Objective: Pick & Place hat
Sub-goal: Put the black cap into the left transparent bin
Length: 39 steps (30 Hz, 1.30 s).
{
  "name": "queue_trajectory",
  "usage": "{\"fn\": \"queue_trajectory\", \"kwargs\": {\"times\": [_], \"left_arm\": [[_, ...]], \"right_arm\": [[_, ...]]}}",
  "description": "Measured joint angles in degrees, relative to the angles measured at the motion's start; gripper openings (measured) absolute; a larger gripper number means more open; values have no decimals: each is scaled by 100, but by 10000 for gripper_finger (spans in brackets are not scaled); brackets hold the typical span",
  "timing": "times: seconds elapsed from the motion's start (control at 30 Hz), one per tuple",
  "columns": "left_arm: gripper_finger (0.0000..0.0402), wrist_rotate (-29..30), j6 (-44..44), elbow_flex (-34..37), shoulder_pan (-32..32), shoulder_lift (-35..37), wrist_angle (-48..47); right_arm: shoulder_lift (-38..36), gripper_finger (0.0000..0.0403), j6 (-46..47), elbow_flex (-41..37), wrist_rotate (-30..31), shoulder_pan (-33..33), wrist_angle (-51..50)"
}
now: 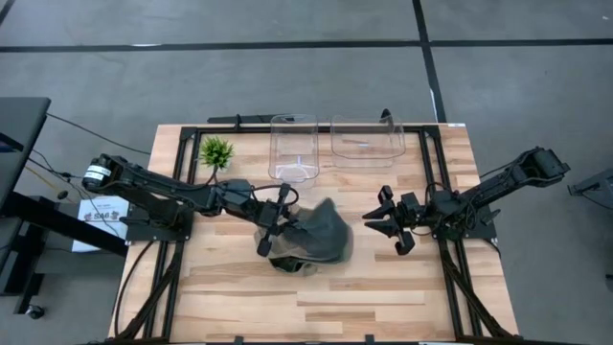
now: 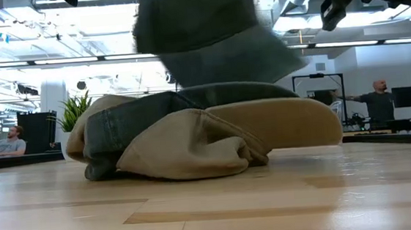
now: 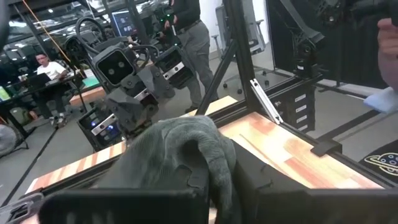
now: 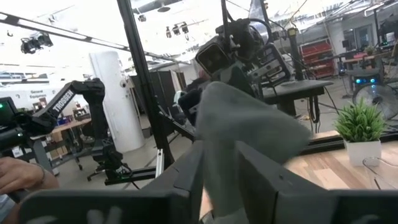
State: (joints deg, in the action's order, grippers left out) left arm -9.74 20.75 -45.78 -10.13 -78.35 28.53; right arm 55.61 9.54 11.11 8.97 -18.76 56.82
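Tan hat (image 2: 215,140) beneath left gripper's (image 1: 271,230) grey hat (image 1: 321,233).

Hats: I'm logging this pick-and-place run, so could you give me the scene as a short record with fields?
grey hat: lifted off the table, hanging above the tan hat
tan hat: lying on the table, under the grey hat
left gripper: shut on the grey hat's edge
right gripper: open, beside the grey hat, not touching it
bins: two clear ones at the table's far edge, no hat in either
plant: left of the bins
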Motion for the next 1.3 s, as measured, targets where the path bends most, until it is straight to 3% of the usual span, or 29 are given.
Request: {"fn": "queue_trajectory", "kwargs": {"times": [0.13,0.27,0.53,0.77,0.93,1.13,1.3], "left_arm": [[24,2,0,0,2,1,13],[40,2,0,0,2,92,12],[26,71,-2,0,2,733,25],[45,1005,-2,0,2,1405,24],[35,1671,-27,0,91,1698,9],[32,2152,-372,0,367,1744,-13],[45,2222,-472,0,607,1744,-22]], "right_arm": [[0,118,0,0,26,0,-67],[0,143,-16,0,26,0,-65],[0,160,-44,0,28,0,54],[0,150,-44,0,31,0,67],[0,141,-44,0,31,0,68],[0,133,-44,0,31,0,70],[0,134,-45,0,31,0,70]]}}
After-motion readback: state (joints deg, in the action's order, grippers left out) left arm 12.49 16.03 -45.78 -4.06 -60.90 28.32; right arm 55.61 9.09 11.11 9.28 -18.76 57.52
